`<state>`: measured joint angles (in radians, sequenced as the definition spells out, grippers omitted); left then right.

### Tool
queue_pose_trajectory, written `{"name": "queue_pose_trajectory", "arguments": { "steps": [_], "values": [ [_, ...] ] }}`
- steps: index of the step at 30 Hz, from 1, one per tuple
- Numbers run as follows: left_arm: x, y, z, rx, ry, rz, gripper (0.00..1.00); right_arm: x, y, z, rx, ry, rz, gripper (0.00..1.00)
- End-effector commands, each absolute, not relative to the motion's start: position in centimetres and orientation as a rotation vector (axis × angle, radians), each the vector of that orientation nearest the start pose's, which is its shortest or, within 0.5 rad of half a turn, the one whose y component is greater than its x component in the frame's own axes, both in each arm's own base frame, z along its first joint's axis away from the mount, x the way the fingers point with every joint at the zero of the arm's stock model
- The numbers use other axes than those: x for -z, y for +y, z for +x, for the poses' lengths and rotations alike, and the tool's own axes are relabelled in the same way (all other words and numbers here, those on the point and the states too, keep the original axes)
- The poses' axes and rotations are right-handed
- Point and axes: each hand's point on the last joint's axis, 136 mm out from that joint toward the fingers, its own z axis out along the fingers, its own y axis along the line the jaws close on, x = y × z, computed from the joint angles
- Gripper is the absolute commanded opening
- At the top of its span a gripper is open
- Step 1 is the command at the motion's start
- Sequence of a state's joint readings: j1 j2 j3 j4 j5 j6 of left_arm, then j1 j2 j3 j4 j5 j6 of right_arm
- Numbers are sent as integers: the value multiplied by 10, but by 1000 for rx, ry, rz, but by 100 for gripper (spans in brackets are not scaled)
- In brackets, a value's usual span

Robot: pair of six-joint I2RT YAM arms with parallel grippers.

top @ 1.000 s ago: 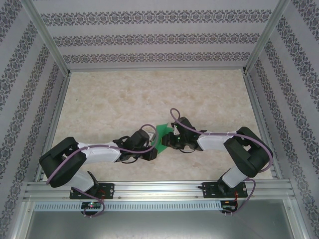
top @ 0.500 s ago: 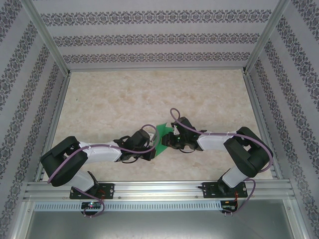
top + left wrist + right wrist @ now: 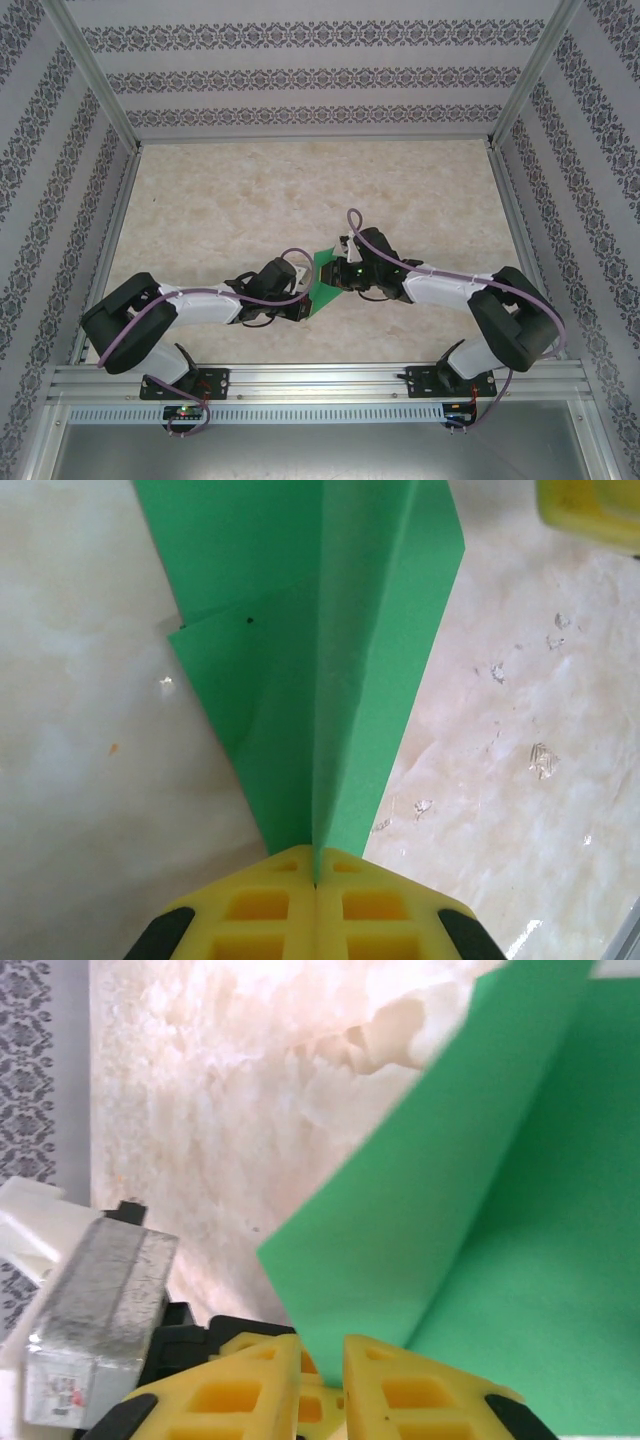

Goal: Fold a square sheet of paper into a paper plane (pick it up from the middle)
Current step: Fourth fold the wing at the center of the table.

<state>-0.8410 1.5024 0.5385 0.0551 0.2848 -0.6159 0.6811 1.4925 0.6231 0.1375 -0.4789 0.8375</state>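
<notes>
1. The left gripper (image 3: 315,868) is clamped shut on the narrow pointed end of the paper plane (image 3: 345,630). Its yellow fingers (image 3: 260,915) are pressed together with the centre ridge caught between them.
2. From that grip the plane is seen widening away from the left gripper. A loose flap is noted on its left side, above the marbled table (image 3: 90,780).
3. The fingers (image 3: 410,1390) of the right gripper (image 3: 322,1360) are drawn nearly together, with a narrow gap left. The plane's lower corner is seen beyond that gap. It is not pinched there.
4. From the right gripper the green paper is seen rising up and to the right, with one crease.
5. In the top view the paper plane (image 3: 325,272) is spanned between both gripper tips. The left gripper (image 3: 306,300) is placed at its near-left end and the right gripper (image 3: 345,275) at its right edge.
</notes>
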Motion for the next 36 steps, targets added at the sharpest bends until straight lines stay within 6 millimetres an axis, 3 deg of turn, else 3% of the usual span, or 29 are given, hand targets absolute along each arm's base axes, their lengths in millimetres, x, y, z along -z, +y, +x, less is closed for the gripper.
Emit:
{"name": "queue_pose_trajectory", "arguments": {
  "steps": [1,5,18,21,28,36],
  "values": [
    [-17,-285,187,956,2668,425,0,-97,324,244,-1386,2493,-175,17],
    [-14,-283,187,954,2684,409,0,-87,331,250,-1374,2529,-177,18],
    [-5,-277,184,975,2741,348,1,-55,325,267,-1286,2603,-84,18],
    [-3,-276,185,976,2749,347,0,-58,322,268,-1269,2599,-75,19],
    [-7,-280,186,1032,2755,380,0,-90,313,263,-1297,2516,-102,21],
    [-5,-285,189,1087,2779,344,0,-81,318,256,-1317,2545,-105,21]
  ]
}}
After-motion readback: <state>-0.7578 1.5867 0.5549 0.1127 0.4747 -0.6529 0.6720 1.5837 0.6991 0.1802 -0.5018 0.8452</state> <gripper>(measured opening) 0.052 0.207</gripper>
